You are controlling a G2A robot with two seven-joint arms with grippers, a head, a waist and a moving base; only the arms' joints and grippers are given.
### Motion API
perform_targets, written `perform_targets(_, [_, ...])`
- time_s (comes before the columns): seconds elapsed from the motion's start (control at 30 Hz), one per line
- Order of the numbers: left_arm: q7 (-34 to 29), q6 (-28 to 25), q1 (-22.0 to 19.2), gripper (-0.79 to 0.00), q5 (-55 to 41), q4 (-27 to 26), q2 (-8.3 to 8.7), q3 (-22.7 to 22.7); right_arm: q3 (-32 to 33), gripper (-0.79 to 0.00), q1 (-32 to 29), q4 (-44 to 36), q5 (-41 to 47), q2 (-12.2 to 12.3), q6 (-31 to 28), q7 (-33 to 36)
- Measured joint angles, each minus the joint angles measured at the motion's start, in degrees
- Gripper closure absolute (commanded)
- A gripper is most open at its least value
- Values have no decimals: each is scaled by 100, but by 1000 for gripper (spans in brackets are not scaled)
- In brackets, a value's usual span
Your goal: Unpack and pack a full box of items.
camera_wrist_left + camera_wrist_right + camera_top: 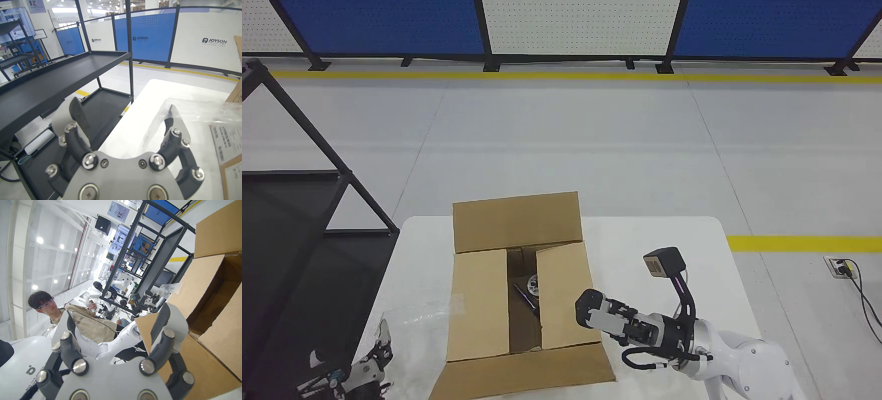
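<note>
An open cardboard box (pixel 517 290) stands mid-table with its flaps spread. Through the gap between the flaps I see a round dark and silver item (pixel 534 285) inside. My right gripper (pixel 589 305) is at the box's right flap and stands open (pixel 115 321). The corner of a flap (pixel 144 330) lies beyond its fingers, with nothing between them. My left gripper (pixel 380 352) is open (pixel 122 106) at the table's front left corner. A clear plastic bag (pixel 198 111) lies on the table there and drapes over one finger (pixel 169 119). The box's labelled side (pixel 226 147) is just beyond.
A black shelf cart (pixel 292 230) stands right against the table's left edge (pixel 66 75). The white table (pixel 662 240) has bare surface right of the box and behind it. Blue and white partition panels (pixel 582 25) close off the far floor.
</note>
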Motion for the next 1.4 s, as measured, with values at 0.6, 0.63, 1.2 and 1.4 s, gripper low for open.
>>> perform_targets(0.6, [-577, -720, 133, -785, 850, 245, 43, -4, 0, -785, 0, 0, 0, 0, 0, 0])
perform_targets(0.63, [-638, -775, 117, -785, 873, 245, 45, 7, 0, -785, 0, 0, 0, 0, 0, 0])
perform_targets(1.2, [-1137, -1793, -14, -785, 1815, 297, 147, 55, 0, -785, 0, 0, 0, 0, 0, 0])
perform_targets(1.4, [-1438, -1818, -441, -785, 2095, 532, 150, 226, 0, -785, 0, 0, 0, 0, 0, 0])
